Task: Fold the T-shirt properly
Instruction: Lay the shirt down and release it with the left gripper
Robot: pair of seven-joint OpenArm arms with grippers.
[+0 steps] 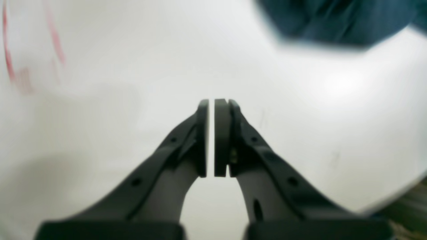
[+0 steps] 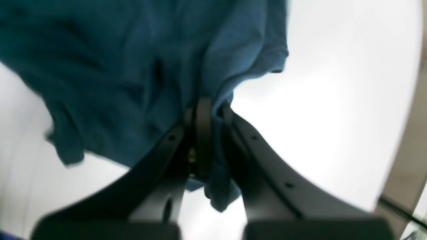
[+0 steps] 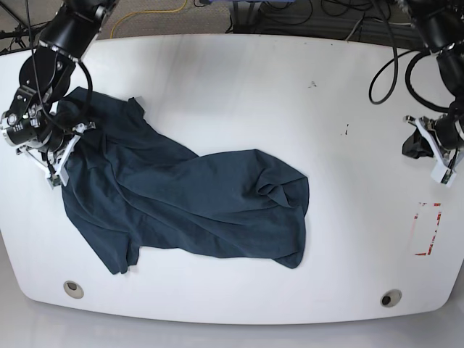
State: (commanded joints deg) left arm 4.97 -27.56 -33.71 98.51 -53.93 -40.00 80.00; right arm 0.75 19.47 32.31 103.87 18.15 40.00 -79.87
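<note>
On my base view the T-shirt (image 3: 188, 203) lies crumpled on the white table (image 3: 239, 87), and I take it as my landmark. It is dark navy, spread out but much wrinkled, with a bunched fold at its end toward the table middle and one sleeve pointing to the near edge of the table.

The right gripper (image 2: 213, 110) is at the far-left corner of the T-shirt in the base view. From its wrist camera I see the two black fingers (image 2: 203, 133) pressed together with blue cloth pinched between them; a lump of the fabric hangs out below the pads, and the rest of the shirt spreads away above and to the left. So this gripper is clamped on the T-shirt.

The left gripper (image 1: 211, 103) is well apart from the T-shirt, over bare table on the other side. In its wrist view the two pads stand parallel with only a thin slit of white between them, and nothing is held there. I call it closed, with nothing in it. Only a dark corner of the shirt shows at the top right of that picture, blurred.

Just in front of the left gripper, toward the near edge, a red rectangle mark (image 3: 426, 228) is drawn on the table. Two small round holes (image 3: 72, 288) sit near the table's front edge, one just below the shirt's sleeve.
</note>
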